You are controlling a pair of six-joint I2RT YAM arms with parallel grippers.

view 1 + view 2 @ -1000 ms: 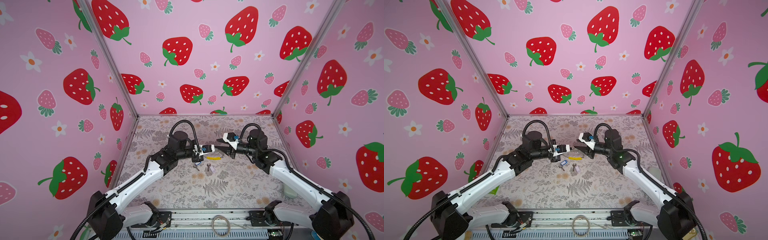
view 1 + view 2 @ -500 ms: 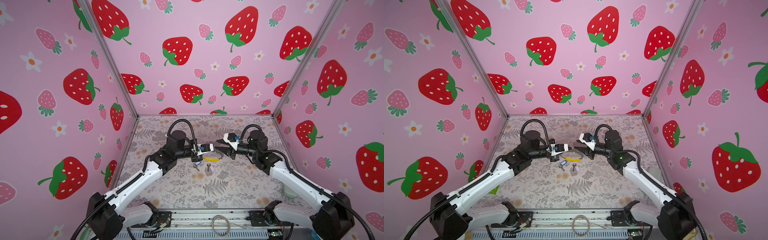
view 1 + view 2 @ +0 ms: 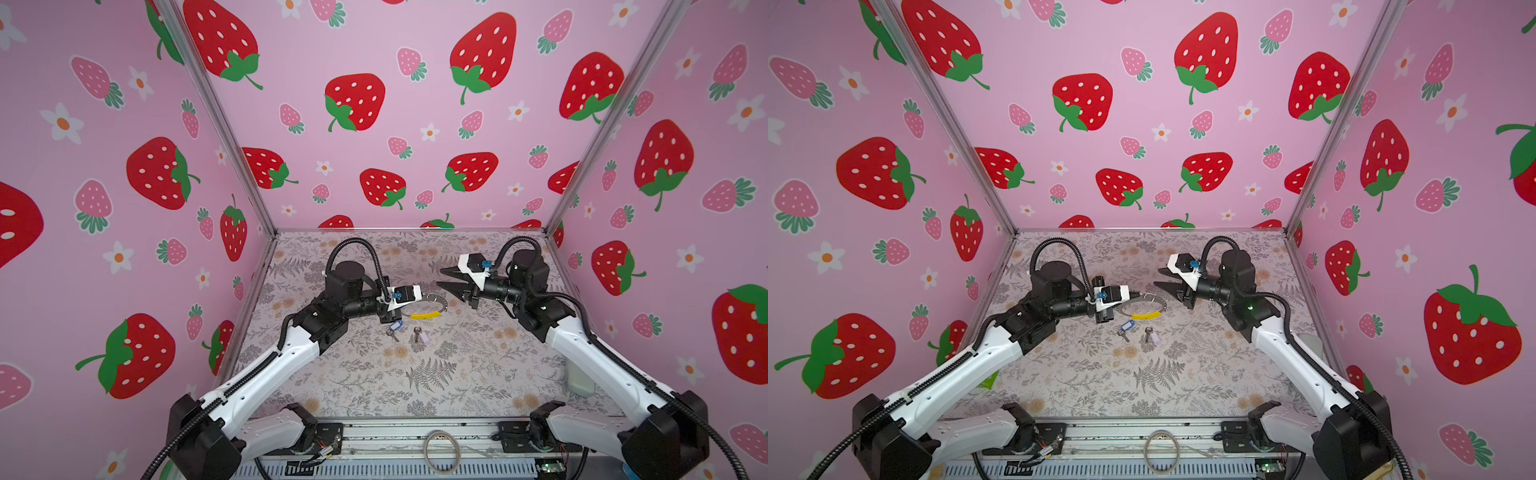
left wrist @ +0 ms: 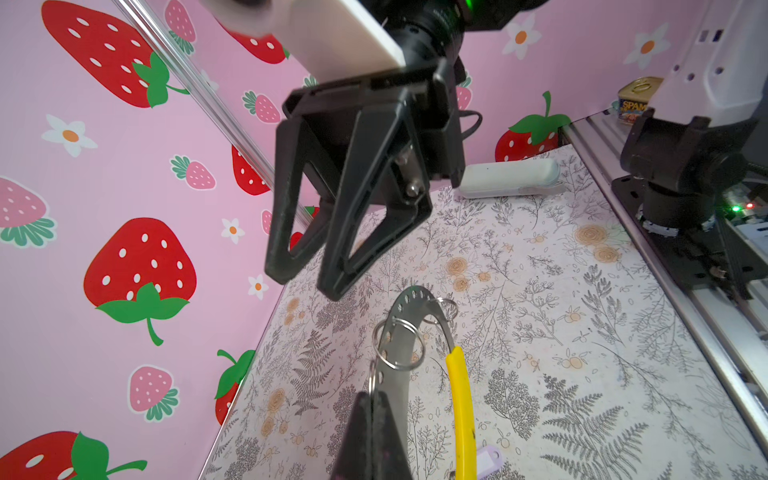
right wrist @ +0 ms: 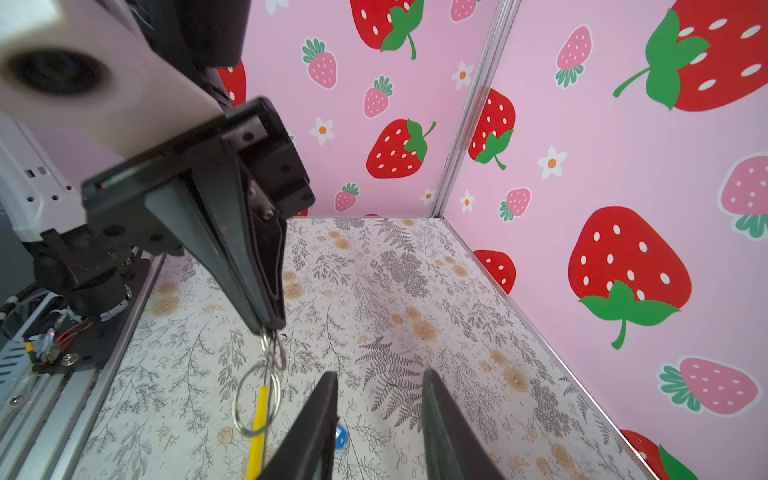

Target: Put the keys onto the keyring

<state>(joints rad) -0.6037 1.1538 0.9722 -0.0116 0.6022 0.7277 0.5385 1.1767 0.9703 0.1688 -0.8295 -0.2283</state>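
The job is near its start: no key is on the keyring [image 3: 424, 315] yet. The left gripper [image 4: 376, 401] is pinched tight on the thin grey part of the ring. It holds the ring up over the middle of the worktop [image 3: 457, 374], with the yellow bit [image 4: 457, 395] and the little metal loops [image 4: 399, 345] sticking out past its tips. The right gripper [image 3: 439, 277] hangs in the air close to the ring, toward the right edge, with its jaws apart and nothing in them. Both keys lie flat on the worktop, just on the near-edge side of the ring: the key with the blue tag [image 3: 395, 327] and, beside it, the key with the pale lilac tag [image 3: 420, 335]. Nothing touches them. So one step looks done — the ring is picked up. What is left, I think, is to pick up each key and thread it on
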